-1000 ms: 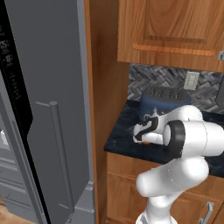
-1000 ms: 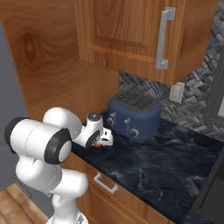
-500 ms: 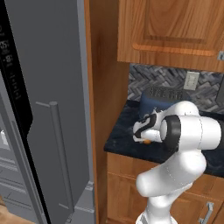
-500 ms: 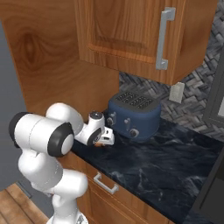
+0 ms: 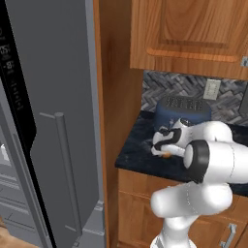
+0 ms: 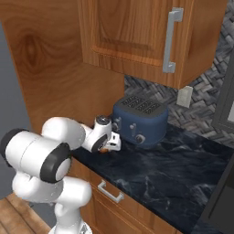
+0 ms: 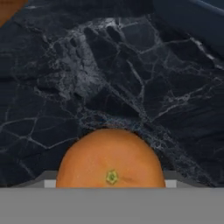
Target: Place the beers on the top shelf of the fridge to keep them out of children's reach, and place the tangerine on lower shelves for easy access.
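Note:
The tangerine (image 7: 110,162), a small orange ball, fills the bottom of the hand view, close to the camera and just over the black marble counter (image 7: 109,65). My gripper (image 5: 165,150) hangs over the counter's left end in front of the blue toaster (image 5: 183,109), and looks shut on the tangerine (image 5: 166,155). From the right, the fruit (image 6: 104,149) peeks out under the gripper (image 6: 108,145). The grey fridge (image 5: 53,121) stands at the left with its door swung out. The beers and the fridge's shelves are hidden.
The toaster (image 6: 139,119) stands right behind the hand against the tiled wall. Wooden wall cabinets (image 6: 132,32) hang above it, and a tall wooden panel (image 5: 116,97) separates counter and fridge. A long bar handle (image 5: 66,174) runs down the fridge door. The counter (image 6: 173,169) stretches on to the right.
The hand has stayed almost in place in front of the toaster. The arm's elbow and upper links have swung a little behind it.

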